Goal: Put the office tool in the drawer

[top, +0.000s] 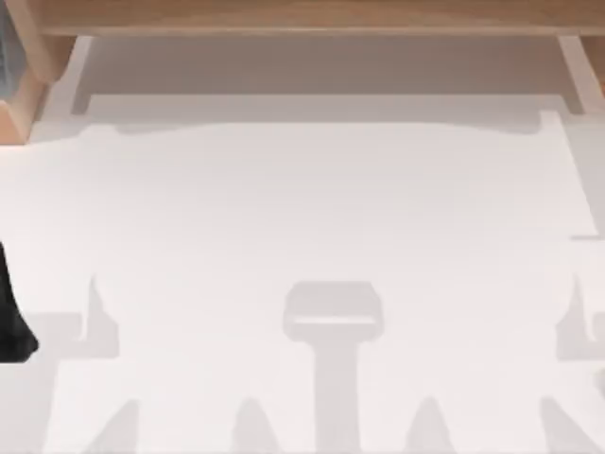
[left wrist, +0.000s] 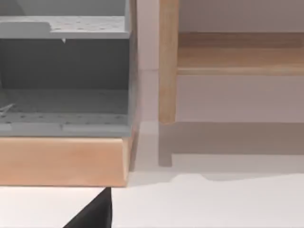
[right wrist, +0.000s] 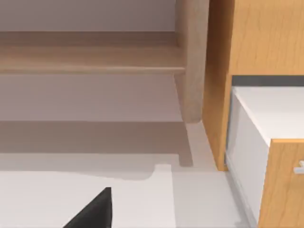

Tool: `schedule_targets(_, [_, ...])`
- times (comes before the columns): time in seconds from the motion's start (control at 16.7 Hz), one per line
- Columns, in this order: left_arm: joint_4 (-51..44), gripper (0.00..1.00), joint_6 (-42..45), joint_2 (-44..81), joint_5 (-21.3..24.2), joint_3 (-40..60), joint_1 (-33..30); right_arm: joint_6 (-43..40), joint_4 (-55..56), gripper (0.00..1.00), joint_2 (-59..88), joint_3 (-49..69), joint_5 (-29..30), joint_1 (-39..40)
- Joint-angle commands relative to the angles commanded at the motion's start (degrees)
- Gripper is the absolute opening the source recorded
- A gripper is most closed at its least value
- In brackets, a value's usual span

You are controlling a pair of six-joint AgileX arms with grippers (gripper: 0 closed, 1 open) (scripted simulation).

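Left gripper [left wrist: 95, 213]: a dark wedge of it at the edge of the left wrist view. Wide or narrow, cannot tell. Left arm [top: 11, 322] is a dark shape at the far left edge of the top view, lower half of the frame, low over the white table [top: 302, 208].

Right gripper [right wrist: 95, 211]: the same kind of dark wedge in the right wrist view. Its state, cannot tell. Neither gripper can be seen to hold anything.

Office tool: cannot place it. Where it lies, its long axis and its direction from either gripper are all unknown for now. The bare table carries grey shadows along the lower part of the top view.

Drawer [right wrist: 270, 114]: pulled out, pale floor exposed, with a wood front [right wrist: 285, 180]. It sits in the tall wooden cabinet [right wrist: 256, 38] that the right wrist camera faces, and it looks open enough to take something from above.

Grey rack [left wrist: 64, 85] on a wooden base [left wrist: 61, 161] faces the left wrist camera. Its corner shows at the upper left of the top view. A long wooden shelf [top: 302, 14] runs across the top of that frame.

Judgement: the rack is on the left and the cabinet on the right, so the right arm is likely nearer the drawer. Which arm should pick up depends on the side where the tool lies. Finding the tool comes first.
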Motion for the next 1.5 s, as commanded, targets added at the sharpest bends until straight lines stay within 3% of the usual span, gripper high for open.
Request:
schedule_targets(0.42, [0.0, 1.00, 0.0, 0.0, 0.0, 0.0, 0.0, 0.1, -7.2, 1.00, 9.3, 6.1, 0.0, 0.5])
schedule_targets(1.2, [0.0, 1.00, 0.0, 0.0, 0.0, 0.0, 0.0, 0.3, -46.3, 1.00, 69.5, 39.3, -0.1, 3.0])
schedule_targets(1.5, [0.0, 1.00, 0.0, 0.0, 0.0, 0.0, 0.0, 0.3, -53.8, 1.00, 81.3, 45.7, -0.1, 3.5])
